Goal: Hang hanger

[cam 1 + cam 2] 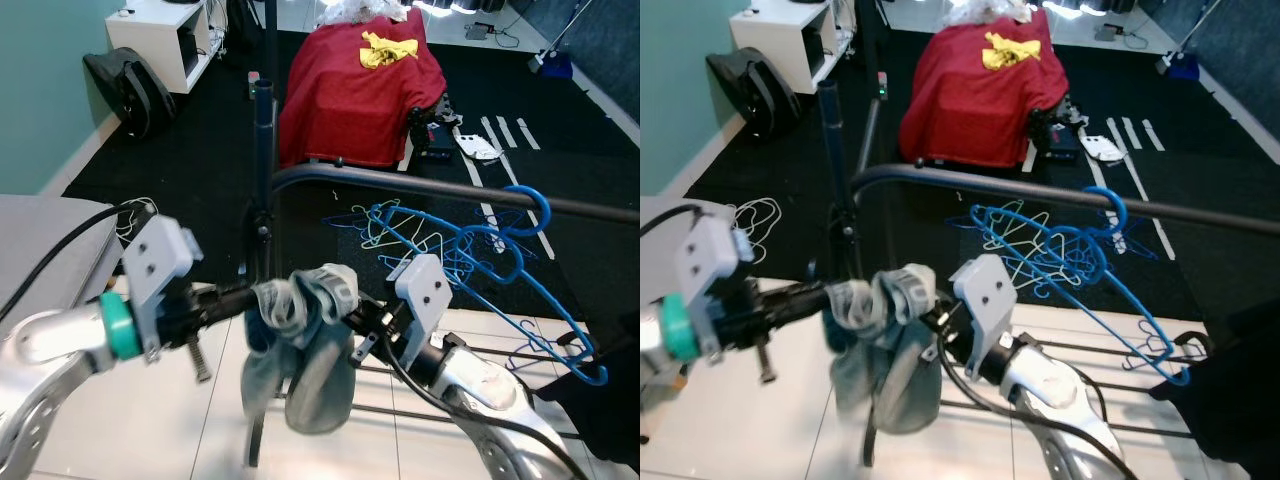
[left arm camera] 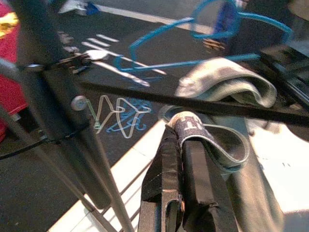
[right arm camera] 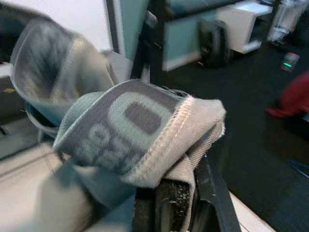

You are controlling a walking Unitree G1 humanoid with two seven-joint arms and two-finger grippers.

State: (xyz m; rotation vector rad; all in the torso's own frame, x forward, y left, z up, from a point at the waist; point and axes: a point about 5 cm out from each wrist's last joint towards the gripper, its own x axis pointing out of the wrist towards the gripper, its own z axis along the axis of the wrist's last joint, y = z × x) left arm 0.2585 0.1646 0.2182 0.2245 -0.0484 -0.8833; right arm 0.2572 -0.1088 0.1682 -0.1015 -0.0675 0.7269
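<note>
Gripping a grey-green elastic-banded garment point(image 1: 300, 340) from both sides, my left gripper point(image 1: 243, 296) and right gripper point(image 1: 352, 316) pinch its waistband just below the dark metal rack rail point(image 1: 420, 186). Well right, a blue plastic hanger point(image 1: 520, 270) hooks that rail, with open white floor tile point(image 1: 150, 420) beneath.

Blue hanger point(image 1: 520, 262) hooked on dark rail point(image 1: 420, 188), hanging tilted.

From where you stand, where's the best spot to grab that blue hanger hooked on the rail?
Probably the blue hanger by its long sloping arm, coming from the robot's near side. Its hook sits over the dark rail, and that arm hangs free towards you.
</note>
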